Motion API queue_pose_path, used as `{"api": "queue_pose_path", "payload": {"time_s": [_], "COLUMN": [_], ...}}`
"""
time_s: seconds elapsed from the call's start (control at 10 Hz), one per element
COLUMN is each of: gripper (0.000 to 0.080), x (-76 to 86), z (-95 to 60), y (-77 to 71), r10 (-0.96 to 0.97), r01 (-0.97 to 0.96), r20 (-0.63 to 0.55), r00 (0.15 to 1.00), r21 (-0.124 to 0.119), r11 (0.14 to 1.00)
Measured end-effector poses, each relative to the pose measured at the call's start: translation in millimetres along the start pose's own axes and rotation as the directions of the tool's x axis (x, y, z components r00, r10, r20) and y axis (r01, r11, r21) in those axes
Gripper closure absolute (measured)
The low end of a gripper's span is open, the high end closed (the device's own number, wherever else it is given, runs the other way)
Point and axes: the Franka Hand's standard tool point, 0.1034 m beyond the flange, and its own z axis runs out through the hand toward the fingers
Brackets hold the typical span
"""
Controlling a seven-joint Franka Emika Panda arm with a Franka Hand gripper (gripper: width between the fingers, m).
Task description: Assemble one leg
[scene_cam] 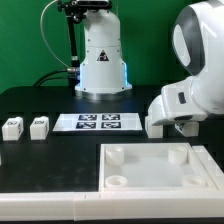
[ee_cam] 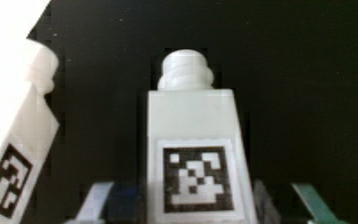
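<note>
Straddling the leg [ee_cam: 197, 130] with gripper [ee_cam: 202, 203] jaws open, gaps either side, its long axis running straight ahead between them.

Parts count, by view
Exterior view: four – a leg [scene_cam: 12, 127], a second leg [scene_cam: 38, 125], a third leg, a fourth leg; one socketed board [scene_cam: 160, 172]; one marker board [scene_cam: 98, 122]; one arm [scene_cam: 195, 70]. Wrist view: two – a leg [ee_cam: 197, 140], another leg [ee_cam: 25, 130].

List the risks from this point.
1. The gripper straddles the leg with gaps on both sides, so closing off-centre may shove or twist it rather than grip it squarely.
2. A second leg sits close beside it, and the gripper might knock that one as it closes or lifts.
</note>
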Motion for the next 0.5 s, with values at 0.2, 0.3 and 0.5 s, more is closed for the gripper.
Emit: {"api": "queue_pose_path", "payload": {"time_s": [0.2,0.3,0.5], "gripper": [0.0509,0.0509,0.0508], "x": [-21.7,-35.2,-60.7], "z": [-47.0,-66.7,-96.3], "y": [19.5,25.1,26.6], "r10": [-0.021,-0.018,-0.004], "r01": [0.020,0.018,0.004], "r20": [0.015,-0.003,-0.006], "r00": [1.000,1.000,1.000], "r21": [0.017,0.020,0.012], "r11": [1.000,1.000,1.000]}}
